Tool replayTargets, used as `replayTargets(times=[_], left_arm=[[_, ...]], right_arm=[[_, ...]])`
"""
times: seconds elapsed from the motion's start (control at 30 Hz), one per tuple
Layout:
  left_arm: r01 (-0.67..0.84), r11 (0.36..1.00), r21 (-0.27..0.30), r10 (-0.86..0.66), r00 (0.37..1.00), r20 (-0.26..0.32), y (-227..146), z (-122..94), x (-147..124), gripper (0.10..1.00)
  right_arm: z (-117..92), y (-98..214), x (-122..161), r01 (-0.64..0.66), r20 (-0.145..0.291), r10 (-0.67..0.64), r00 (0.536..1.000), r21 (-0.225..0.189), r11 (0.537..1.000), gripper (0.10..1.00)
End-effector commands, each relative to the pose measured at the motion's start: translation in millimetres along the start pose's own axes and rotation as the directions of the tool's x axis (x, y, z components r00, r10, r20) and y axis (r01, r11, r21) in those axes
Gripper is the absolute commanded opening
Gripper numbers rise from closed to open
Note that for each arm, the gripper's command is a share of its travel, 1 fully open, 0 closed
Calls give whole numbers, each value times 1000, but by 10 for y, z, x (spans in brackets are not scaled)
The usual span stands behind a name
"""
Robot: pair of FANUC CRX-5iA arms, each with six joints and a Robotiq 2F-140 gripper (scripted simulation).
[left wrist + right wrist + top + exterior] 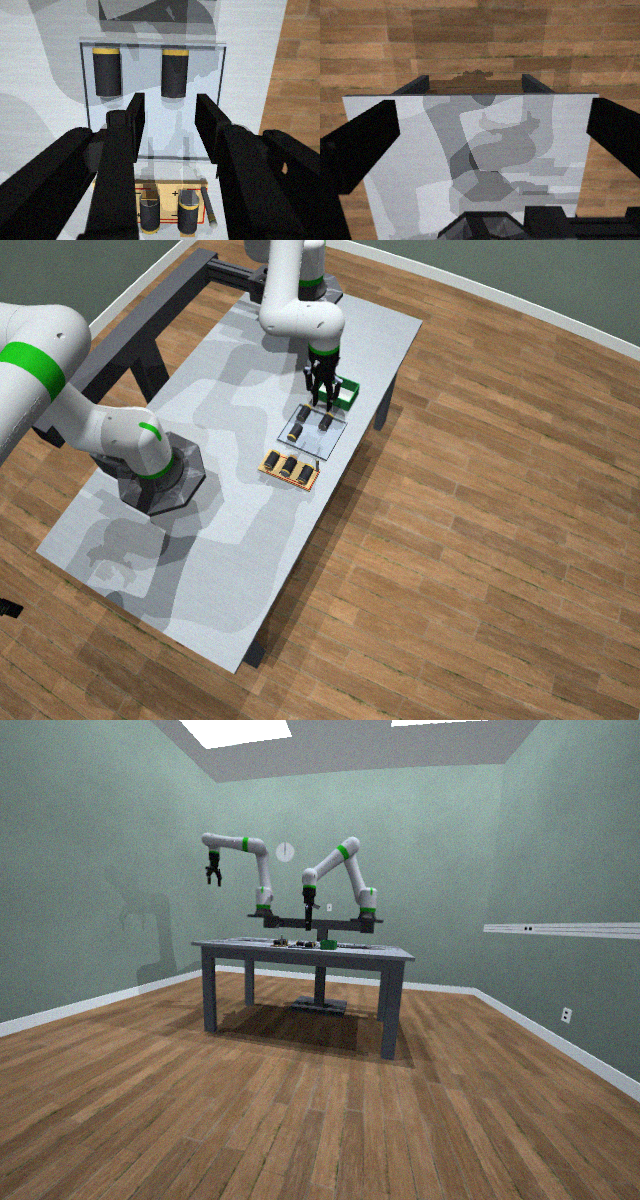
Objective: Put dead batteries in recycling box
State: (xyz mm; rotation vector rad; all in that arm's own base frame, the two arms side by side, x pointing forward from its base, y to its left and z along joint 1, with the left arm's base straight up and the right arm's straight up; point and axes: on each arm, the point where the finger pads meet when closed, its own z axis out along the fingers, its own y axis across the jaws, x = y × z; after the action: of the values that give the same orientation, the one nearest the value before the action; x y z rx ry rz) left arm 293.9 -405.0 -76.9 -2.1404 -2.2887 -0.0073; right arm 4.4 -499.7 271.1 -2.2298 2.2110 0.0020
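Note:
Three black batteries with yellow bands (303, 412) (325, 420) (294, 432) lie on the glassy tray (317, 444). Three more (271, 460) (288, 466) (305, 474) lie in the wooden holder (280, 463) (168, 204). The green recycling box (354, 398) (328, 944) stands upright; no battery shows in its visible part. My left gripper (322, 406) (308, 928) (170, 108) is partly open and empty, above the tray's box-side end. Its finger hides the third tray battery and third holder battery in the left wrist view. My right gripper (214, 884) (493, 116) is wide open and empty. I cannot make out a lit bulb.
A thin dark post (317, 465) (209, 207) stands at the holder's outer end. The box is beside the tray, near the long edge of the table (242, 570). The right arm holds its gripper high, beyond the table's far end from the box.

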Motion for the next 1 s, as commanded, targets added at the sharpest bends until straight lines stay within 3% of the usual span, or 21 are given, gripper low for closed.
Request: replayTargets(times=[0.0, 0.83, 0.93, 0.97], left_arm=[[-2, 1000, -3, 2, 1000, 10, 94, -31, 154, 364], [-14, 1000, -3, 14, 1000, 10, 98, -22, 162, 364], [-14, 1000, -3, 14, 1000, 10, 98, 267, 159, 364], [-14, 1000, -3, 14, 1000, 10, 98, 267, 159, 364]], right_arm=[[-9, 2, 2, 0, -2, 0, 1000, 0, 1000, 1000], [-9, 2, 2, 0, -2, 0, 1000, 0, 1000, 1000], [-9, 2, 2, 0, -2, 0, 1000, 0, 1000, 1000], [-9, 2, 2, 0, -2, 0, 1000, 0, 1000, 1000]])
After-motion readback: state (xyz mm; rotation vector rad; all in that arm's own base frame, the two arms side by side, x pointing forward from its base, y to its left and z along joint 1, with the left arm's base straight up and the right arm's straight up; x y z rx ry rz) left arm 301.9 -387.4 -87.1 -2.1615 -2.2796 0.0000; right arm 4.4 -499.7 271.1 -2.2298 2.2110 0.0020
